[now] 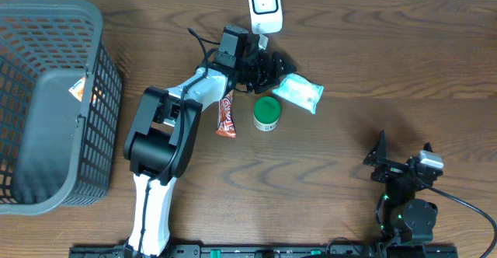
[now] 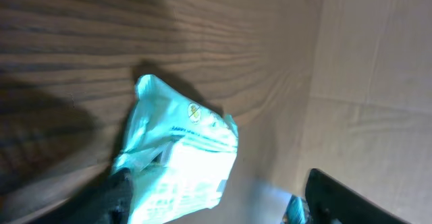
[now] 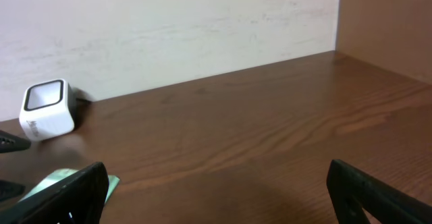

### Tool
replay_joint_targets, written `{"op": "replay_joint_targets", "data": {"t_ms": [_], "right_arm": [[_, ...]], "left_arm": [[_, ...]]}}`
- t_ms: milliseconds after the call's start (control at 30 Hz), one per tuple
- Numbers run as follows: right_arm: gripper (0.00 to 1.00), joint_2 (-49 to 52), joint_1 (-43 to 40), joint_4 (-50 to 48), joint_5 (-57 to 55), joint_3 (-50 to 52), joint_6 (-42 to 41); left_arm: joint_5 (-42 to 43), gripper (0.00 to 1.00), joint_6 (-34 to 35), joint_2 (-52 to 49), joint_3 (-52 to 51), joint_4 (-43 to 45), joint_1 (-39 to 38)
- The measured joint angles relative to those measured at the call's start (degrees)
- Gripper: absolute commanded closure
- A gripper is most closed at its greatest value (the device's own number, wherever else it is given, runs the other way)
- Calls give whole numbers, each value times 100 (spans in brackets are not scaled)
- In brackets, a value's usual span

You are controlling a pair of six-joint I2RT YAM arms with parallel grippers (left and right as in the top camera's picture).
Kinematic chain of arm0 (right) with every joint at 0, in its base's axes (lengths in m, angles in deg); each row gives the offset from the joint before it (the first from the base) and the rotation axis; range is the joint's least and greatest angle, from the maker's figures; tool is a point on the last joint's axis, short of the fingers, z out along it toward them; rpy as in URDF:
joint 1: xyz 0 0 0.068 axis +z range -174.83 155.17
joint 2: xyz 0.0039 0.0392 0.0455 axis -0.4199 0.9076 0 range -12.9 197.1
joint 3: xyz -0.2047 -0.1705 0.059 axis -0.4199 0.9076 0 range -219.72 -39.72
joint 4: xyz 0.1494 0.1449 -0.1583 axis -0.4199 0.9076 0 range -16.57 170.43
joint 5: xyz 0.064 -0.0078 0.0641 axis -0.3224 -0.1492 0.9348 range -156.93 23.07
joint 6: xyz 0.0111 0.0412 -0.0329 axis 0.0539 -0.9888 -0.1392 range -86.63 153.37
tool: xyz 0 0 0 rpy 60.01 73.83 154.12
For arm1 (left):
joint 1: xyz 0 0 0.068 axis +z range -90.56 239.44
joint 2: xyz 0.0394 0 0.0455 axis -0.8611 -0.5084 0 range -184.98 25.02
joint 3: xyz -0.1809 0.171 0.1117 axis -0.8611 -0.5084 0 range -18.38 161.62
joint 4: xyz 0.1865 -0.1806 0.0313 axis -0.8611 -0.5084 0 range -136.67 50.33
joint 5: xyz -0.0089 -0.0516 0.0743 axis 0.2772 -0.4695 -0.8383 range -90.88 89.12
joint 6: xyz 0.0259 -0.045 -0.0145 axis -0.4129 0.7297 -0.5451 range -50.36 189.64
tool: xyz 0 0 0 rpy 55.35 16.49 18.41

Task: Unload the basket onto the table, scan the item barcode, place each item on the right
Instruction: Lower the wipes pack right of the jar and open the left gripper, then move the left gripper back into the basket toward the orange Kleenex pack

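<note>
A teal and white packet (image 1: 299,92) lies flat on the table, just right of my left gripper (image 1: 268,67). The white barcode scanner (image 1: 264,7) stands at the back edge, close behind that gripper. In the left wrist view the packet (image 2: 179,160) rests against the left finger (image 2: 115,197), and the left gripper (image 2: 216,207) stands open with its jaws wide apart. My right gripper (image 1: 404,165) is at the front right, open and with nothing in it (image 3: 216,210). From there the scanner (image 3: 47,109) and a corner of the packet (image 3: 57,180) show at far left.
A green-lidded jar (image 1: 267,113) and a red snack bar (image 1: 226,115) lie just in front of the left gripper. A dark mesh basket (image 1: 46,102) fills the left side, with a small orange item (image 1: 78,89) inside. A cardboard wall (image 2: 378,82) stands beyond the packet.
</note>
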Motion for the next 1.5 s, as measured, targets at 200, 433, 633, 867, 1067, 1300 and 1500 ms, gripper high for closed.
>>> {"op": "replay_joint_targets", "data": {"t_ms": [200, 433, 633, 867, 1067, 1300, 1500], "right_arm": [[1, 0, 0, 0, 0, 0, 0], [1, -2, 0, -2, 0, 0, 0], [1, -2, 0, 0, 0, 0, 2], [1, -2, 0, 0, 0, 0, 0], [1, -2, 0, 0, 0, 0, 2], [1, -2, 0, 0, 0, 0, 2], [1, -2, 0, 0, -2, 0, 0]], "left_arm": [[-428, 2, -332, 313, 0, -81, -2], [-1589, 2, -1108, 1784, 107, -1620, -2], [-3169, 2, -1808, 3073, 348, -3276, 44], [-3853, 2, -1954, 4758, 387, -3910, 1228], [-4037, 2, -1788, 5803, 466, -4616, 3161], [-4107, 2, -1652, 5421, 485, -5294, 4990], [-4470, 2, -1727, 4468, 483, -5351, 5276]]}}
